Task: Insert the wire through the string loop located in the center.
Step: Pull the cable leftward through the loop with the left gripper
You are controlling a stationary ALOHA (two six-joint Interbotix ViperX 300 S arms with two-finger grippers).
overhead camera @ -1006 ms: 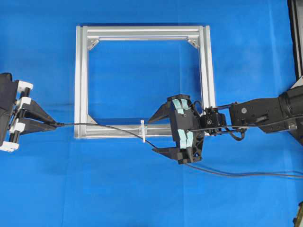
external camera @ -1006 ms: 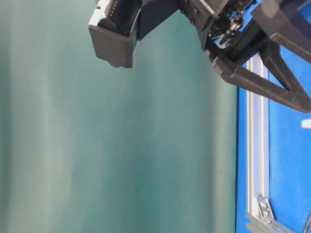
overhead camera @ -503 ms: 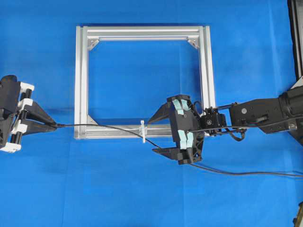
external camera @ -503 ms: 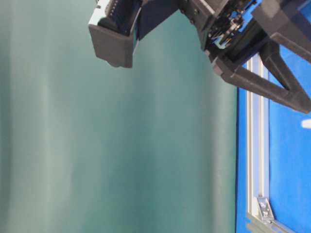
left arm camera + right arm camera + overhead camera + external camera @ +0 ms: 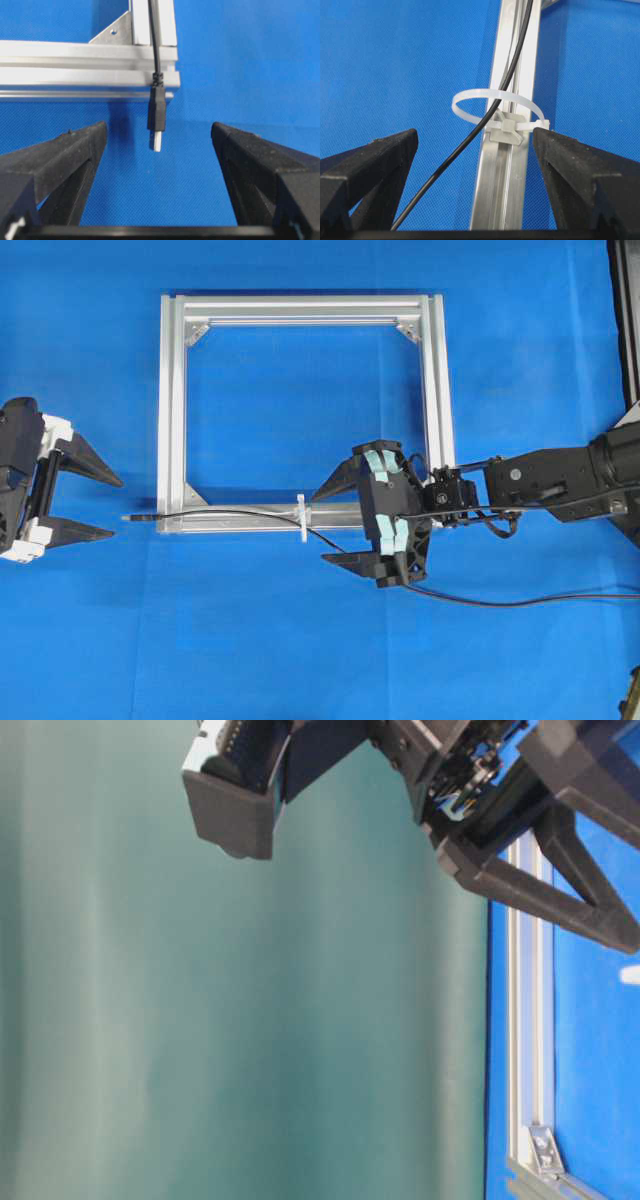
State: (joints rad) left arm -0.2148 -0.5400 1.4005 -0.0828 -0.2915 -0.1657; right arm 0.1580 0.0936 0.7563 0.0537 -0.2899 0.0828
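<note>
Wire (image 5: 470, 135) runs right through the string loop (image 5: 495, 107) at the frame (image 5: 172, 420) bar's middle, so we judge the threading done. Its plug (image 5: 156, 107) lies free on the blue table (image 5: 300, 640) between the left gripper (image 5: 95, 505)'s wide jaws; the right gripper (image 5: 335, 525)'s jaws gape too, holding nothing.

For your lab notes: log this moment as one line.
wire: through loop | left pincer: open, wire free | right pincer: open

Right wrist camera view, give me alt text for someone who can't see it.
A thin black wire passes through an upright white zip-tie loop fastened on a silver frame bar, above a blue mat. The right gripper is open, its black fingers on either side in the foreground, touching neither.
</note>
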